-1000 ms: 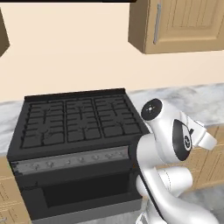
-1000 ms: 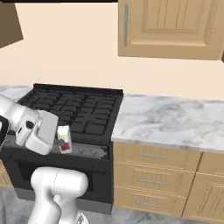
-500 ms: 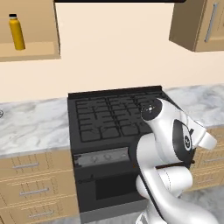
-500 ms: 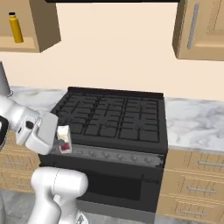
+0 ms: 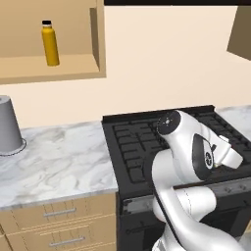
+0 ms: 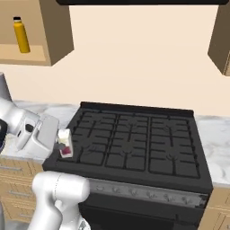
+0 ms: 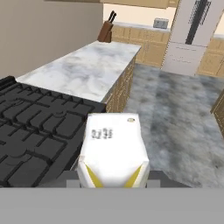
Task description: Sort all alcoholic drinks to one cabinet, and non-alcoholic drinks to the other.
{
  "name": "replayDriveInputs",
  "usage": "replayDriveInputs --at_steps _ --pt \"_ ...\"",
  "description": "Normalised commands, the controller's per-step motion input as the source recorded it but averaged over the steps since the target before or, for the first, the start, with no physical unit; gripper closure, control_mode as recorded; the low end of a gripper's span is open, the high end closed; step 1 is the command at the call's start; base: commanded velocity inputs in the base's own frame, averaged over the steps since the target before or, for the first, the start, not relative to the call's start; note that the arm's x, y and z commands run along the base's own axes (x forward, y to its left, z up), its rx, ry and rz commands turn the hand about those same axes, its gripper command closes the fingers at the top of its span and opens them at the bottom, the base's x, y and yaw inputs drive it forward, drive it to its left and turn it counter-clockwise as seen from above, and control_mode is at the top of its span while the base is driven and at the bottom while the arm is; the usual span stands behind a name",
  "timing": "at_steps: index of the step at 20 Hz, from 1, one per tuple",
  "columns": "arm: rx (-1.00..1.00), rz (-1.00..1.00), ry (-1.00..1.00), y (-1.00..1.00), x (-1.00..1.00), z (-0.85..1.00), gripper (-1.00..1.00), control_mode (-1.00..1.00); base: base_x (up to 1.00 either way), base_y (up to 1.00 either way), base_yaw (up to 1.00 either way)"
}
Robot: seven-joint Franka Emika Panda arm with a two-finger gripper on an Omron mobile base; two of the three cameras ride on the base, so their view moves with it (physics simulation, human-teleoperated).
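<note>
On the far left, the orange-yellow bottle (image 5: pixel 50 43) with a black cap stands upright on the shelf of the open tan wall cabinet (image 5: pixel 73 68). Below it a grey cylindrical container (image 5: pixel 9 125) sits on the marble counter (image 5: pixel 59 162), left of the black gas stove (image 6: pixel 134 143). The white arm bends over the stove's front edge — its gripper (image 6: pixel 63 144) is clamped on a small white carton (image 7: pixel 114 148) with yellow stripes. On the right, a corner of another tan cabinet (image 6: pixel 221 38) hangs.
</note>
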Motion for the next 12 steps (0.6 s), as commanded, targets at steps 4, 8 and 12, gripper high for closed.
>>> replayDriveInputs --at_steps 4,8,12 --pt "0.00 0.00 0.00 0.00 0.00 0.00 1.00 1.00 0.56 0.52 0.00" --pt "0.00 0.00 0.00 0.00 0.00 0.00 1.00 1.00 0.35 0.82 0.00" --pt "0.00 0.00 0.00 0.00 0.00 0.00 1.00 1.00 0.41 0.88 0.00"
